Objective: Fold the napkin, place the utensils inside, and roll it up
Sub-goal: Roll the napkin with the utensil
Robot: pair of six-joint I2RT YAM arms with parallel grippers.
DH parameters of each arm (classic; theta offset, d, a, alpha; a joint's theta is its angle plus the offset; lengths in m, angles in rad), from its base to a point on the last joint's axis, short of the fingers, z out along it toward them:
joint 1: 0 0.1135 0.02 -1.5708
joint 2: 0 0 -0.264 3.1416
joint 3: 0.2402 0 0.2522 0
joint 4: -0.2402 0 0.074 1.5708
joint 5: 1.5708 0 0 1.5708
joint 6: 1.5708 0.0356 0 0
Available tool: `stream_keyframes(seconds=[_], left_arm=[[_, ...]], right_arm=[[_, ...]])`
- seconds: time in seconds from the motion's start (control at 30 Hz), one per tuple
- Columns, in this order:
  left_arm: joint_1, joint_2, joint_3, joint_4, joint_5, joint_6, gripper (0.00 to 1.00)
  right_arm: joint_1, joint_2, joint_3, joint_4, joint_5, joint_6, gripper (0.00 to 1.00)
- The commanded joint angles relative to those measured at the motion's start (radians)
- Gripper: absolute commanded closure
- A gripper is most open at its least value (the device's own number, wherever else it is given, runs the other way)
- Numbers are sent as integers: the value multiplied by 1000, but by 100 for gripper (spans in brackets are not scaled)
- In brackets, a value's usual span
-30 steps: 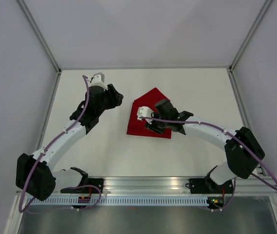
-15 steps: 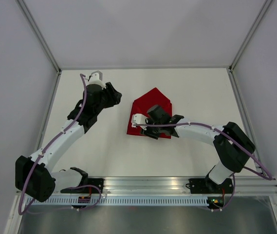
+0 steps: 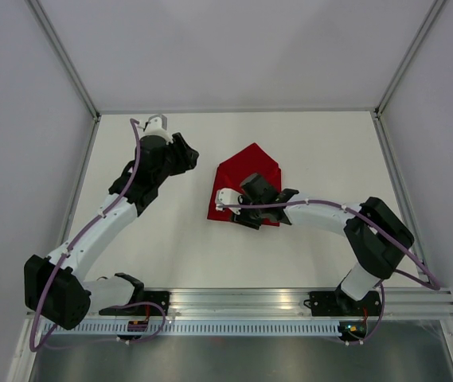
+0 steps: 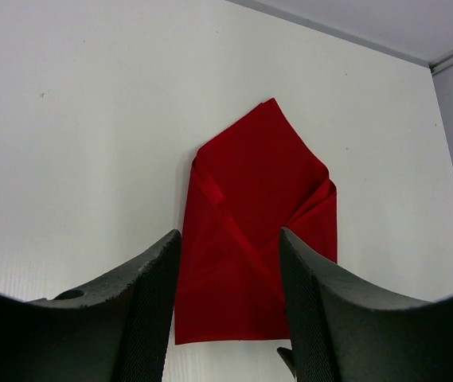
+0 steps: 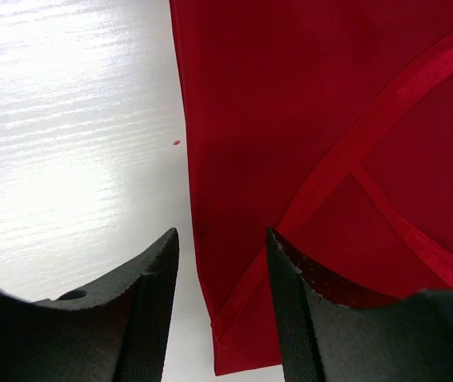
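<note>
**A:** From above, what has just changed?

**B:** The right gripper [image 3: 236,215] has come down over the lower-left part of the shiny red satin napkin [image 3: 246,163]. The napkin lies mid-table on the white tabletop [image 3: 329,151], folded to a point at its far end, and its shape is unchanged. The left gripper [image 3: 186,155] has barely moved and sits well to the napkin's left.

**A:** Meaning?

**B:** I'd judge it is lining up on that edge, so folding isn't finished.

**A:** The left wrist view?

**B:** The jaws are parted and hold nothing. One napkin lies ahead, with no utensil in sight.

**A:** The right wrist?

**B:** The jaws are parted and empty, straddling the napkin's left edge near its corner. That makes one napkin, two grippers and no utensils visible in any view.
</note>
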Motion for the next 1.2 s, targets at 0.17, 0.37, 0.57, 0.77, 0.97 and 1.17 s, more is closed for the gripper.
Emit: stream_keyframes(seconds=[0.17, 0.37, 0.57, 0.77, 0.97, 1.17], left_arm=[[8, 3, 58, -24, 19, 44, 42], [9, 12, 65, -34, 19, 51, 42], [9, 19, 36, -20, 38, 63, 42], [9, 5, -24, 14, 56, 78, 42], [9, 0, -63, 23, 91, 101, 41], [8, -24, -147, 75, 116, 124, 40]], right_arm=[[4, 55, -12, 47, 11, -47, 45], [-4, 69, -32, 73, 29, -73, 44], [-51, 98, -15, 61, -10, -86, 42], [-79, 103, -10, 41, -56, -122, 41], [-86, 123, 14, -44, -116, -161, 42], [-102, 152, 19, -79, -139, -178, 45]])
